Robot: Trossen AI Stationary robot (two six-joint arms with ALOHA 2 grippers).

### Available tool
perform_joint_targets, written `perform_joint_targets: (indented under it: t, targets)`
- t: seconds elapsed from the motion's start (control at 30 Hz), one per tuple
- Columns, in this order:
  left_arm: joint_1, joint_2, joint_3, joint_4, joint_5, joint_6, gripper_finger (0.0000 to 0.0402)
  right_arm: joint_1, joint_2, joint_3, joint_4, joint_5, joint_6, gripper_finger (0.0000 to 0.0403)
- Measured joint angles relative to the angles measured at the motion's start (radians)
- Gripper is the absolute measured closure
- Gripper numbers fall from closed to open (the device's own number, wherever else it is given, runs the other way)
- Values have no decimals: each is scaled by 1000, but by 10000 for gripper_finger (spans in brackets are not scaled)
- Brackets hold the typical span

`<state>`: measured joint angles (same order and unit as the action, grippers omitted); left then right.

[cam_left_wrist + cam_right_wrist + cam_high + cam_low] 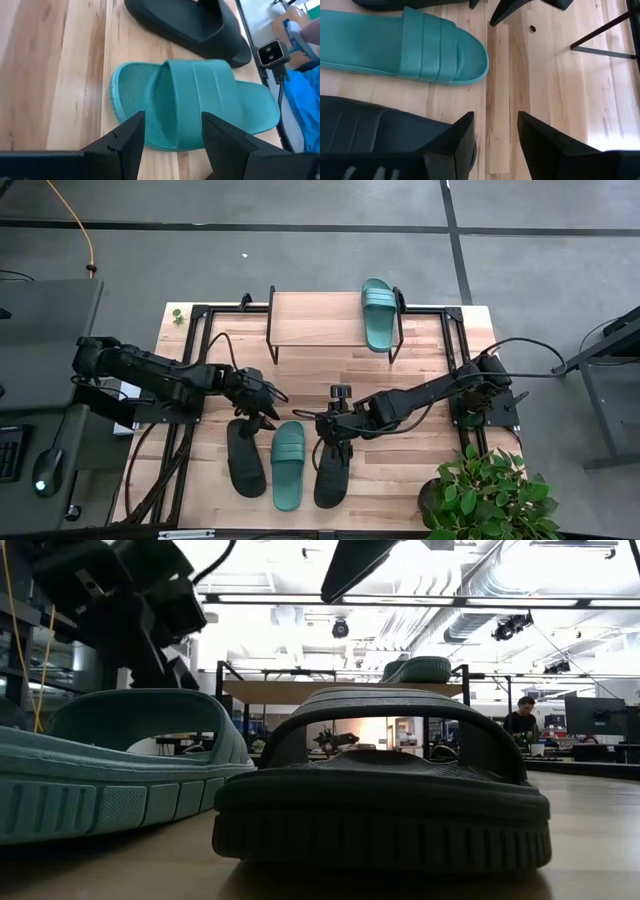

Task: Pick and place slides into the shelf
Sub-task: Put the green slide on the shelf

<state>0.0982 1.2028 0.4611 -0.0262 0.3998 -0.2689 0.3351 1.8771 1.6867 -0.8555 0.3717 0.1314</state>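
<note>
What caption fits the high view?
One teal-green ribbed slide on the wooden shelf; both open grippers hover above three more.

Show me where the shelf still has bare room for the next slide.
The shelf top is bare left of the teal slide at its right end. Crowded: the near table, where left hand and right hand hover over three slides.

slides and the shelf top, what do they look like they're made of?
Teal slide: looks like molded foam or rubber, matte, one piece with ribbed strap and fine-textured footbed. Black slide: likely the same, matte, grooved sole edge. Shelf top: light wood, visible grain, on thin black legs, probably metal.
</note>
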Motion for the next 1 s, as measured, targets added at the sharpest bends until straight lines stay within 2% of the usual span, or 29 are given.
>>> perform_joint_targets:
  t: [0.43, 0.63, 1.0]
  targets:
    - [0, 219, -1, 117, 87, -6, 224, 0, 0, 0, 0, 1, 0, 263]
    - [0, 241, -1, 174, 142, -13, 224, 0, 0, 0, 0, 1, 0, 263]
    - [-1, 241, -1, 195, 171, -27, 224, 0, 0, 0, 0, 0, 0, 263]
